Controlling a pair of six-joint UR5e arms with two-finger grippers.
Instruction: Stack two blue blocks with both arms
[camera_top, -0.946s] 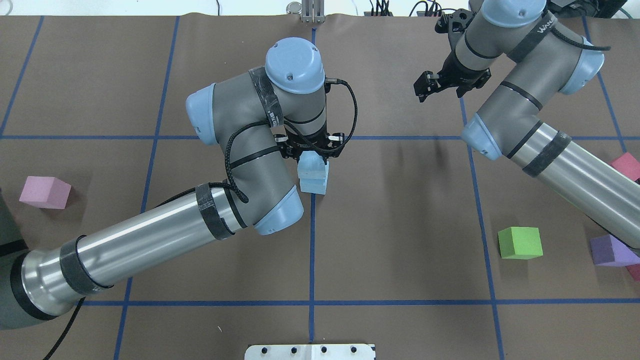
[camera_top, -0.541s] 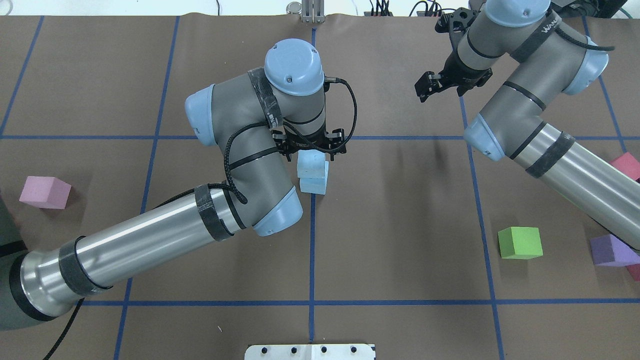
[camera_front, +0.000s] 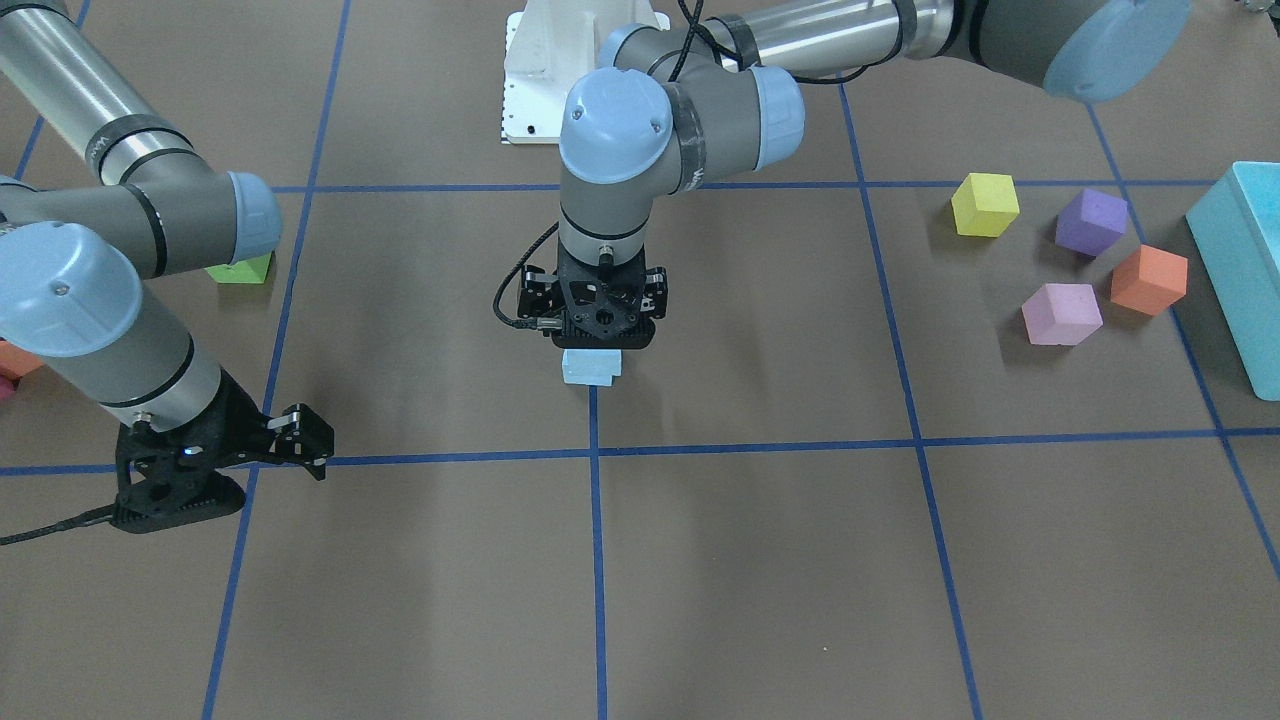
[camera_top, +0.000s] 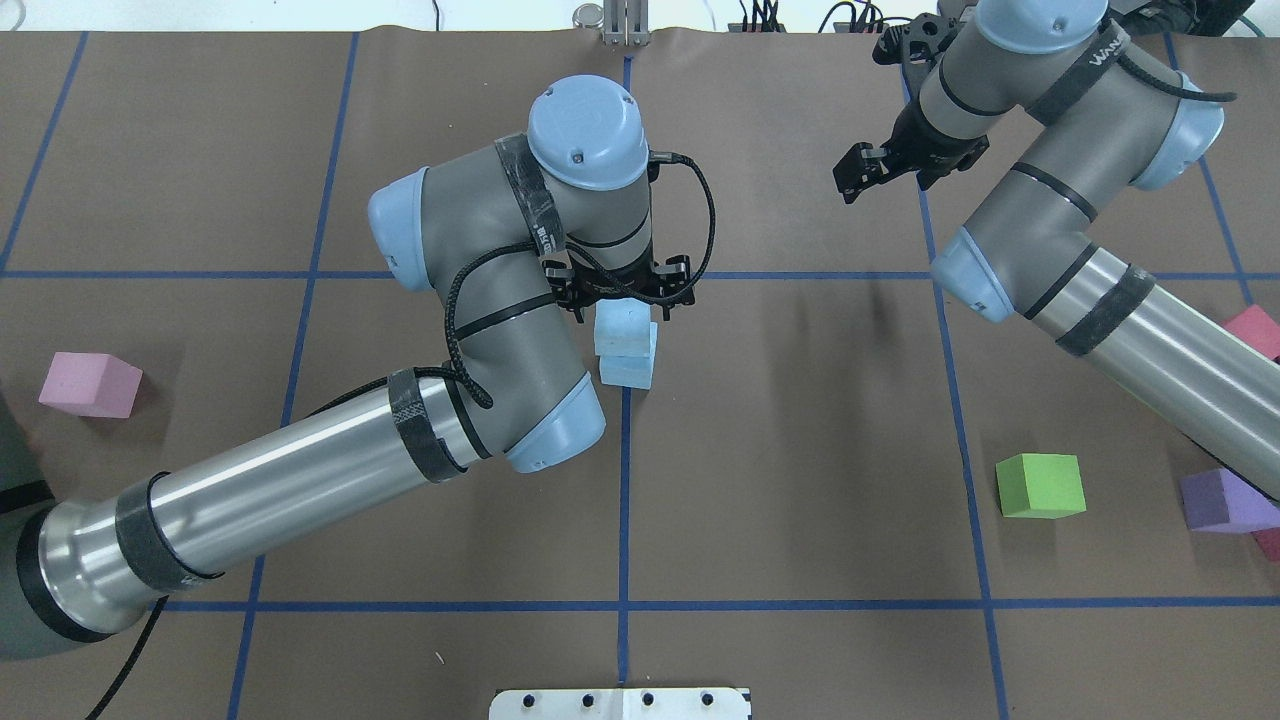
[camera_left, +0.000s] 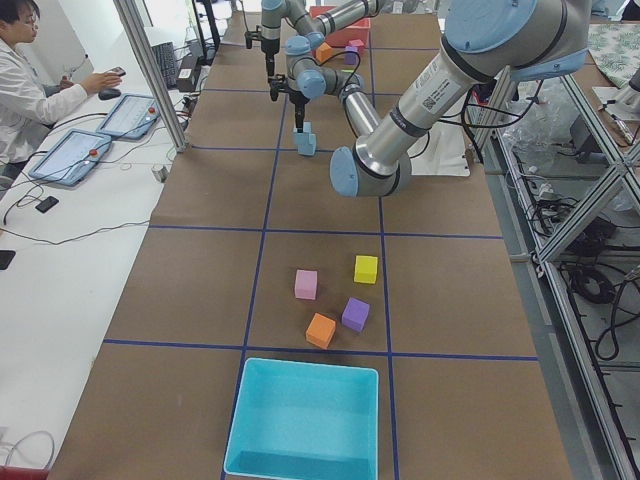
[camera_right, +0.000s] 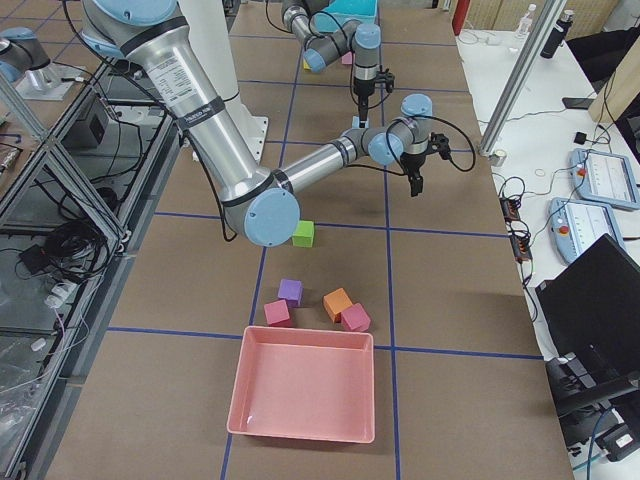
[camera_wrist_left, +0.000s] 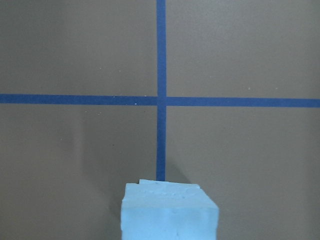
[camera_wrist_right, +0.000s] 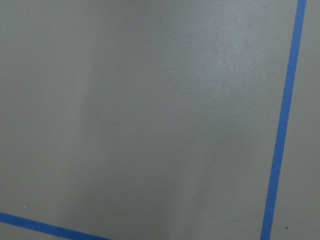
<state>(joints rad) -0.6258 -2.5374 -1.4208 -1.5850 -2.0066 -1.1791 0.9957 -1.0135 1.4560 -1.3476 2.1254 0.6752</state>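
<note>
Two pale blue blocks stand stacked at the table's middle, the upper one (camera_top: 622, 328) on the lower one (camera_top: 628, 368), slightly offset. My left gripper (camera_top: 625, 292) hangs straight over the stack, its jaws spread wide to either side of the upper block: open. In the front view it (camera_front: 595, 325) hides part of the upper block and only a bit of the lower block (camera_front: 591, 367) shows. The left wrist view shows the top block (camera_wrist_left: 170, 212) at its lower edge, with no fingers in view. My right gripper (camera_top: 893, 172) is open and empty, raised at the far right, well away from the stack.
A pink cube (camera_top: 90, 384) lies at the left. A green cube (camera_top: 1040, 486), a purple cube (camera_top: 1222, 500) and a magenta cube (camera_top: 1255, 330) lie at the right under my right arm. A turquoise box (camera_left: 305, 420) and a red tray (camera_right: 305, 395) stand at the table's ends.
The left gripper's jaws have come off the upper blue block, which went from squeezed to square and stays on the lower one. The right arm drifted slightly right.
</note>
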